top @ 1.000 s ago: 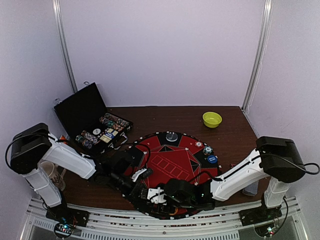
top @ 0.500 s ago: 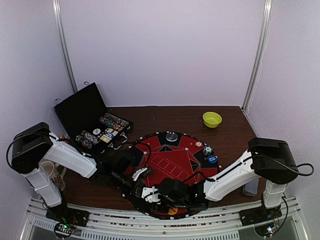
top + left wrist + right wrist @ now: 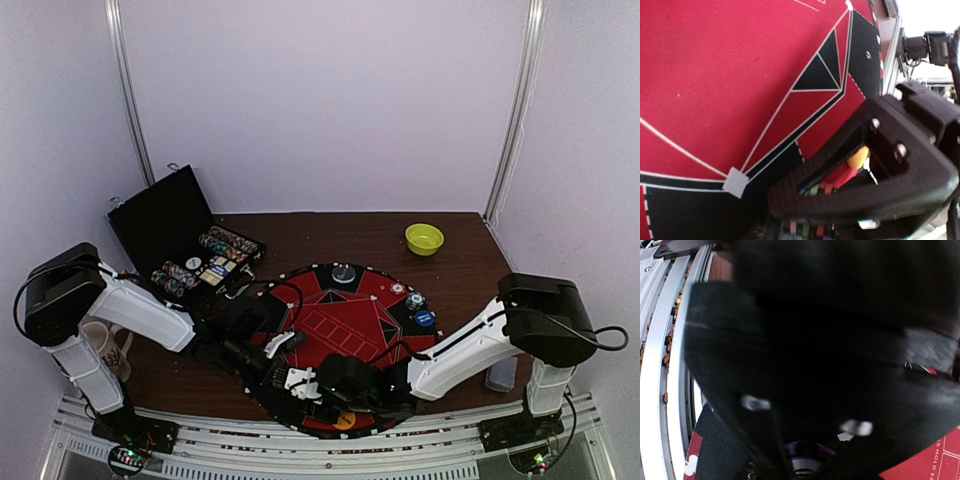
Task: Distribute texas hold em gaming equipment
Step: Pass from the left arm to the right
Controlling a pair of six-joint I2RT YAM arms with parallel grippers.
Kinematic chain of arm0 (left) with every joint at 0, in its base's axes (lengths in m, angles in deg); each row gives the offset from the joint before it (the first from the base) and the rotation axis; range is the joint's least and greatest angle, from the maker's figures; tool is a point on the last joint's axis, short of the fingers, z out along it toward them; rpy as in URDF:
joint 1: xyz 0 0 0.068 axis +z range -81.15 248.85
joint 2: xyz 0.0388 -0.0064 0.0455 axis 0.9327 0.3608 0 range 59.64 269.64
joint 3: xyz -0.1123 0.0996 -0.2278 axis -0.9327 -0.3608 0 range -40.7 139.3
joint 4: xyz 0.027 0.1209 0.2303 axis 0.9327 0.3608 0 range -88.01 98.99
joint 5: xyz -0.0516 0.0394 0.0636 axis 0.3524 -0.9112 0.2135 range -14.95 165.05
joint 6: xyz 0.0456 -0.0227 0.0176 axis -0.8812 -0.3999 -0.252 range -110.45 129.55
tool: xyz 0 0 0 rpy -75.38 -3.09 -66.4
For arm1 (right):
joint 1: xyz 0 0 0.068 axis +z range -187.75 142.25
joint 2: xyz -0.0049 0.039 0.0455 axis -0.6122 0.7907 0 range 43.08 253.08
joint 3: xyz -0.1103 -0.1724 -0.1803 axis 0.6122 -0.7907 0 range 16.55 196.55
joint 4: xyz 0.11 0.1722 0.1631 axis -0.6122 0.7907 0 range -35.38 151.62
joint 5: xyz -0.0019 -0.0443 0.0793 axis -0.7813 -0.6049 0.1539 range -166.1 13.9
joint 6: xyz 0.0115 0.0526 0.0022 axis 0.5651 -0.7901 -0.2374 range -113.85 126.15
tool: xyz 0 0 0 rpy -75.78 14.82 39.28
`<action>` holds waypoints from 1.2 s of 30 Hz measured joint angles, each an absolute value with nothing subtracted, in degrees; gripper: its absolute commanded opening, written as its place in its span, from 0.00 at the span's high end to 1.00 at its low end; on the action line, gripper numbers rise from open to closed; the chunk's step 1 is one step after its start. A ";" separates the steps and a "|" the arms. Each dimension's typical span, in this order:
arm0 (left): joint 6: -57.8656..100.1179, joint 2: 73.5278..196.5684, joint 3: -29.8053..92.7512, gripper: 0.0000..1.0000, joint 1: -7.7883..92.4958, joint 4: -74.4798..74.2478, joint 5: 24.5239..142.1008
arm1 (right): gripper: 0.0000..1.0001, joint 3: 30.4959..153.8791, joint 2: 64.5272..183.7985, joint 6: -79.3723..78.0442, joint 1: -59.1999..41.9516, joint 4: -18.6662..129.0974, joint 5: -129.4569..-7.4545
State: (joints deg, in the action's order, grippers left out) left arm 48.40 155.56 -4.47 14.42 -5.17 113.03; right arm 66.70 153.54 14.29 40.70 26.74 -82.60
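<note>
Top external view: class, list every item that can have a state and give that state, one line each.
Black case: open, lid raised, chips inside.
Lime-green bowl: upright, looks empty.
Round mat: spread flat.
Orange button disc: lying at the mat's near edge.
Left gripper: low over the mat, jaws unclear.
Right gripper: low over the mat, jaws unclear.

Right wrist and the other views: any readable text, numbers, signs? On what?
"HOLD E": white print on the red mat, cut by the frame edge.
White club sign: same mat, near its edge.
button discs, chips in the case: markings too small to read.
Left wrist view: a white 9 or 6 on the mat's black section.
</note>
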 measured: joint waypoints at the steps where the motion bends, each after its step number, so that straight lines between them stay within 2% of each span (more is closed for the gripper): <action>1: 47.87 155.50 -4.45 0.54 14.68 -4.73 113.05 | 0.67 66.77 153.54 13.72 40.44 26.98 -82.36; 8: 45.99 153.46 -4.71 0.40 16.93 -2.92 113.03 | 0.68 66.97 153.45 11.71 38.80 28.05 -79.15; 16: 44.59 149.40 -5.98 0.37 18.62 -0.01 112.04 | 0.67 68.58 153.45 10.62 37.43 31.24 -75.45; 29: 41.42 133.46 -8.93 0.34 28.23 13.15 103.69 | 0.72 78.77 155.59 9.11 36.46 48.05 -70.80; 36: 39.59 132.00 -8.93 0.34 31.14 17.30 100.72 | 0.72 82.09 156.03 8.96 37.45 54.78 -70.40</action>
State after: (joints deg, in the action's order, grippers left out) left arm 39.59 132.00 -8.93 31.14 17.30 100.72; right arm 82.09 156.03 8.96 37.45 54.78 -70.40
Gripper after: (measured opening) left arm 0.664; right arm 0.411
